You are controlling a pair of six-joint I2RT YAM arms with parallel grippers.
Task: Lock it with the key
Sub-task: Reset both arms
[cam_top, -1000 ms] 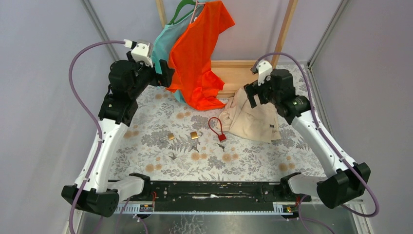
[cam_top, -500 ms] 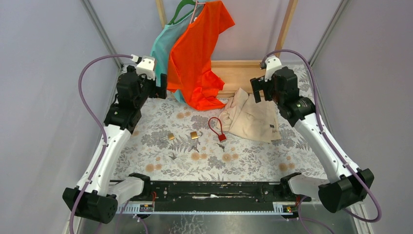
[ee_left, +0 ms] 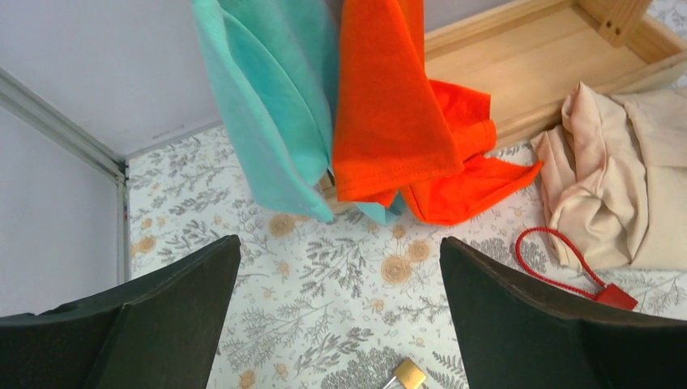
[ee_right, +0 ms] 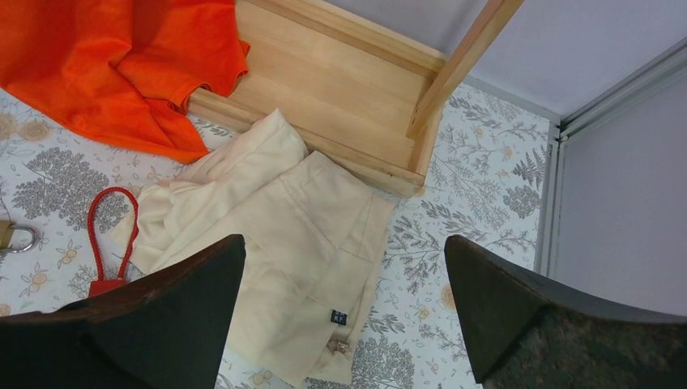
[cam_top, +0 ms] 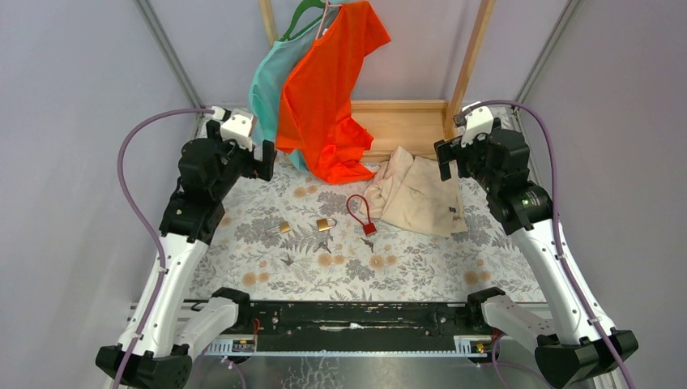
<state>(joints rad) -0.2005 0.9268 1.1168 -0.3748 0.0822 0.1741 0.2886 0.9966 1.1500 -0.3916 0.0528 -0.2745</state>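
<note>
Floral worktop, grey walls: left claw and right claw wide; brass padlock, seemingly a key, beige garment.

Left arm: reaching up and forward from base, elbow bent, wrist pitched down.
Left gripper: unloaded.
Left fingers: spread wide apart.
Right arm: mirrored pose, wrist pitched down.
Right gripper: unloaded.
Right fingers: spread wide apart.
</note>
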